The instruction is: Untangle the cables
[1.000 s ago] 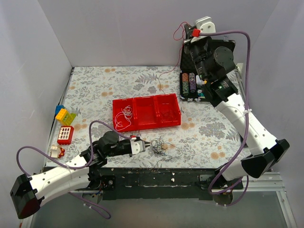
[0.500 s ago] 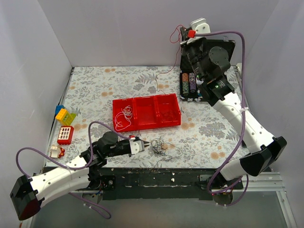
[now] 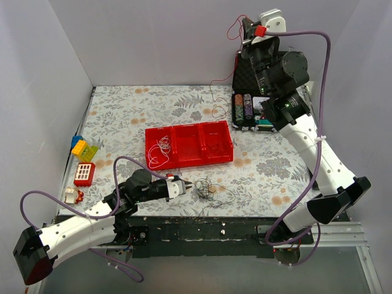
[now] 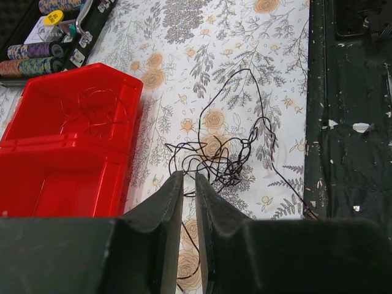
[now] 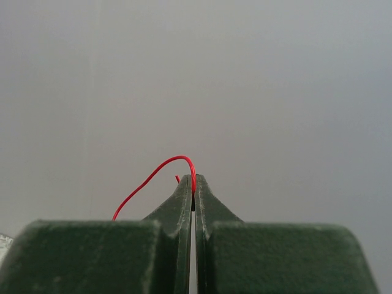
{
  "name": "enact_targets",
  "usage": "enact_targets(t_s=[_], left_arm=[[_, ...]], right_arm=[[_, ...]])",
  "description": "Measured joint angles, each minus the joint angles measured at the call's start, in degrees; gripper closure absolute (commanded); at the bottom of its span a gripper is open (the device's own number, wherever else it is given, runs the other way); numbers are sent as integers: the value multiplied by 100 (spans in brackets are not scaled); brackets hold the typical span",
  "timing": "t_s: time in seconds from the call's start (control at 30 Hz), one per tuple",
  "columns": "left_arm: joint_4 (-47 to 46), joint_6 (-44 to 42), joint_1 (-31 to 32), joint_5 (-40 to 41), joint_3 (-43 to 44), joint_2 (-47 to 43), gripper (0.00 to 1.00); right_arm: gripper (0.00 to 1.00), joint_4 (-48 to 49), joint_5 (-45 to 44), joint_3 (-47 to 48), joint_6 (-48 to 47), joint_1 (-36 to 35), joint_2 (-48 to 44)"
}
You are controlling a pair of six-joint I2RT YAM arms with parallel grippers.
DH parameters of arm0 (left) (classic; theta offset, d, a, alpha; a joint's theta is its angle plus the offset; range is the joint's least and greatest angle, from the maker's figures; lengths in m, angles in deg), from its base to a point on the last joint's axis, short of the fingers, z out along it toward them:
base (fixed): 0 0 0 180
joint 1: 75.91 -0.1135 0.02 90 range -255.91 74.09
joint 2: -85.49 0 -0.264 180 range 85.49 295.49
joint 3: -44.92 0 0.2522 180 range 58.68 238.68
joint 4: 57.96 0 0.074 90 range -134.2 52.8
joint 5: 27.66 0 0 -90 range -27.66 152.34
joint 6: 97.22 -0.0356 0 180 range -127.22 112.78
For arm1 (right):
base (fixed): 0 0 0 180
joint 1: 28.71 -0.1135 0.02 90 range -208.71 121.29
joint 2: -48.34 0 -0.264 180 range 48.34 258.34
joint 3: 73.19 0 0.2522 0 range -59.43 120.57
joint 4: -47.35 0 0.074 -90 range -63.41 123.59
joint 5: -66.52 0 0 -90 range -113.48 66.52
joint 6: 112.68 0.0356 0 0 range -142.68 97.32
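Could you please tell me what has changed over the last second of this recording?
The right fingers, shut on the red wire, rose higher and slightly rightward, and the wire's trailing end on the table shifted with them. Nothing was newly gripped or let go. The left fingers, slightly apart at the black tangle, and the red tray stayed put.

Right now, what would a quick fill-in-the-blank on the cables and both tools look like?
The right tool, raised high, is shut on the ___ cable.
The loose tangle on the table just ahead of the left tool is ___.
The white cable lies in the ___ compartment of the red tray.
Missing: red; black; leftmost.
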Motion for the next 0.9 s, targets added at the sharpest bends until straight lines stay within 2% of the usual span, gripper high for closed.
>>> enact_targets(t_s=[0.53,0.9], left_arm=[[-44,15,-37,-35,-74,0,85],[-120,46,-68,-83,-109,-7,85]], right_arm=[[99,-26,105,-1268,304,-2,-190],[99,2,151,-785,256,-2,-256]])
